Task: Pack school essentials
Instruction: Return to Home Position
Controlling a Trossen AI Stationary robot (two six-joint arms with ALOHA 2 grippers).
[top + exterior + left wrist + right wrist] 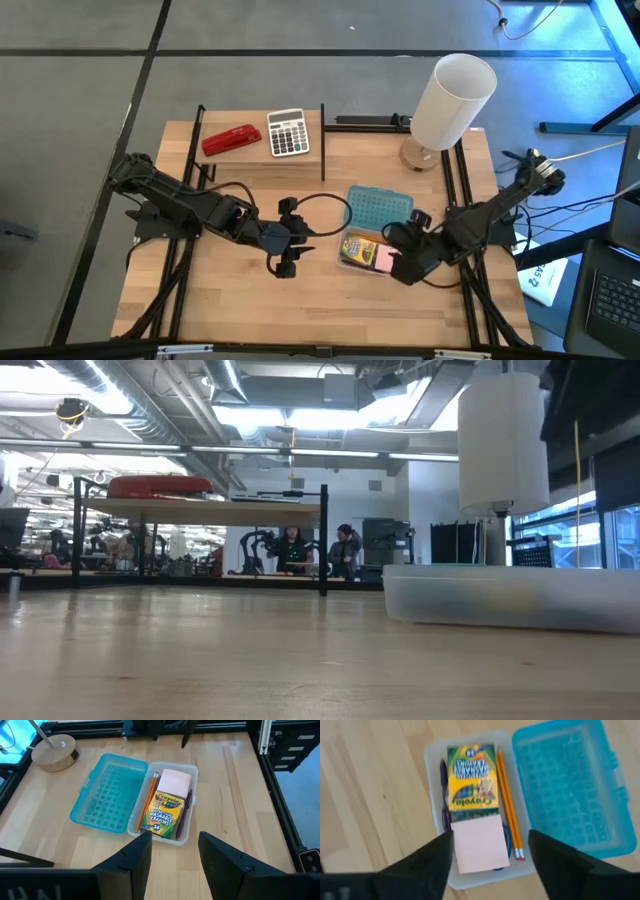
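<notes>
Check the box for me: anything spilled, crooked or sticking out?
Nothing stands out. The crayon box, pink note pad, orange pencils and purple pen all lie inside the clear box; its blue lid lies flat open beside it. The left pincer and right pincer hover open near it.

Low view: frosted wall of clear box blurs contents. White lamp's base hidden by box. Red stapler partly masked by shelf lip. People in far room too small for detail.

Right wrist view: blue-handled scissors almost wholly buried under pink square note pad (only blue curve shows). Dark purple pen half tucked beside crayon box, tip not readable.
</notes>
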